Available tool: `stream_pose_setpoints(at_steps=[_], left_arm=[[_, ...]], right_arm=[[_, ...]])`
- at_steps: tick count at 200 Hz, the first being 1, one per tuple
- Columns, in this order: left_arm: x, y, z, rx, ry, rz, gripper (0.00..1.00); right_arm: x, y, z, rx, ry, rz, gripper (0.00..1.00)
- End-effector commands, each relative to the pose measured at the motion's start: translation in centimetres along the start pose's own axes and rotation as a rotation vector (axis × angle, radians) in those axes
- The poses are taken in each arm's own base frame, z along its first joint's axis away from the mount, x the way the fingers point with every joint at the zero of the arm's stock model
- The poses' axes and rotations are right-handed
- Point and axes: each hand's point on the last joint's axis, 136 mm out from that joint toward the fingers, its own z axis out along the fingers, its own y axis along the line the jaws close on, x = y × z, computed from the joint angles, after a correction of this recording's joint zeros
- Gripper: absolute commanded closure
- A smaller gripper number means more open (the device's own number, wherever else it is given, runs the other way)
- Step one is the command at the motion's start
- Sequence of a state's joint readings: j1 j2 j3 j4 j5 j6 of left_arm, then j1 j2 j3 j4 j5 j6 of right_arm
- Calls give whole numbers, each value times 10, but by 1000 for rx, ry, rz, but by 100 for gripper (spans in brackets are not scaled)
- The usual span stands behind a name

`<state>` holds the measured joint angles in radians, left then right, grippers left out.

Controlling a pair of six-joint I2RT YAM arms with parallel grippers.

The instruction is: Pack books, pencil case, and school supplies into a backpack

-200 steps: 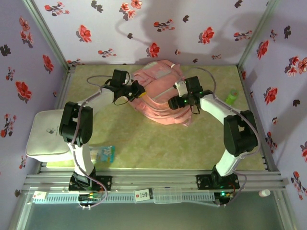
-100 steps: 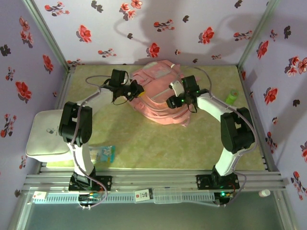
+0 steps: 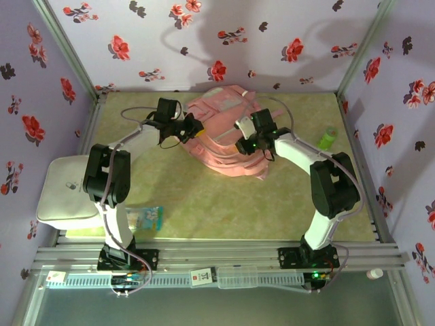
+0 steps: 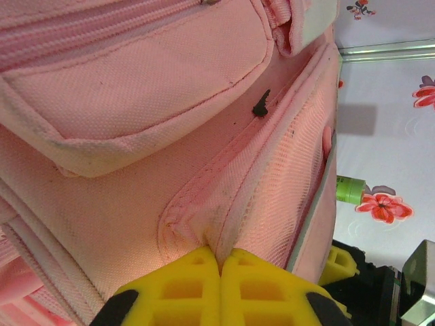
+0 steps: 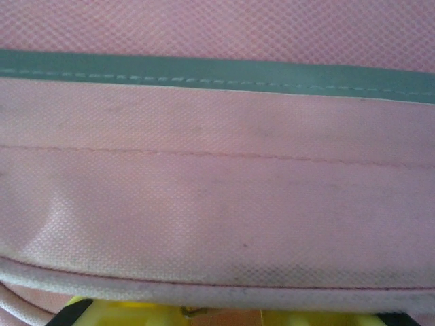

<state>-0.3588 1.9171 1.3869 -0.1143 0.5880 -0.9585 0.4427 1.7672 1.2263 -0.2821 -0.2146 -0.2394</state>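
Note:
The pale pink backpack [image 3: 221, 115] lies at the back middle of the table. My left gripper [image 3: 195, 129] is at its left edge; in the left wrist view its yellow fingers [image 4: 183, 285] are shut on a fold of the backpack's seam [image 4: 214, 227] beside the mesh side pocket. My right gripper [image 3: 240, 144] presses into the bag's right middle. In the right wrist view pink fabric [image 5: 217, 183] covers nearly everything and only slivers of the yellow fingers [image 5: 109, 311] show at the bottom. A blue-patterned plastic packet [image 3: 145, 217] lies near the left arm's base.
A large white flat case [image 3: 64, 190] sits at the table's left edge. A small green tube [image 3: 329, 138] lies at the right back, also seen past the bag [image 4: 350, 189]. Flowered walls close in three sides.
My right gripper has slid left and slightly back along the backpack, and its arm has folded in. The left gripper has kept its hold in place.

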Motion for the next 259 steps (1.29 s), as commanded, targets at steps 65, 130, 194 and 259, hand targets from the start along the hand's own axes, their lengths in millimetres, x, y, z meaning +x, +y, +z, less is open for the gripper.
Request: stream_pose_setpoints(at_steps=[65,130,194,259], left_arm=[[-28,-16,-29,26,-90,43,100],[-31,-8,-34,5,-103,47,100],[-39,25,-80,-69,-199,6,54],[-18,59,-124,-98,-283,-78,42]], right_arm=[[14,-51,-26,224,-65,165,96],[4,-62,-34,162,-128,292,100],[-43,31,-16,-39,-168,146,100],[-90,123,15,-177,-204,131,100]])
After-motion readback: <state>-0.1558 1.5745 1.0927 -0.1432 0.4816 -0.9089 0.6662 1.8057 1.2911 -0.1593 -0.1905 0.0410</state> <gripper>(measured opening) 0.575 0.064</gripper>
